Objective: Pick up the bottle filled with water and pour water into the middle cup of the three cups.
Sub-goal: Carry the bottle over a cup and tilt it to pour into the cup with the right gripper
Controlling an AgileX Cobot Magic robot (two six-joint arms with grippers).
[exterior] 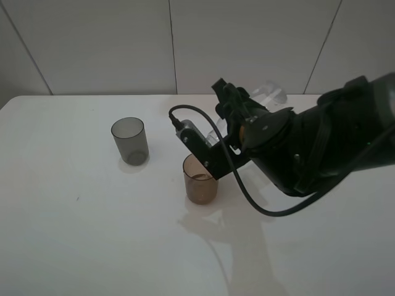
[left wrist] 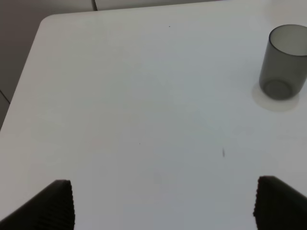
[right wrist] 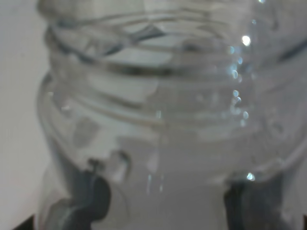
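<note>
Right hand: my right hand [exterior: 232,103] is clamped on the bottle [exterior: 271,94], held up off the surface [exterior: 92,216].
Bottle: clear and tipped over, its base raised toward the back wall and its neck end lower, toward the middle cup. In the right wrist view its threaded neck [right wrist: 158,120] fills the frame, with dark fingers [right wrist: 91,196] on either side.
Middle cup: the amber middle cup [exterior: 199,180] stands upright just below the arm's front end.
Grey cup: the grey cup [exterior: 129,140] is upright, off to the left, apart from the amber one.
Left hand: my left hand [left wrist: 163,206] is spread wide over bare surface, holding nothing.
</note>
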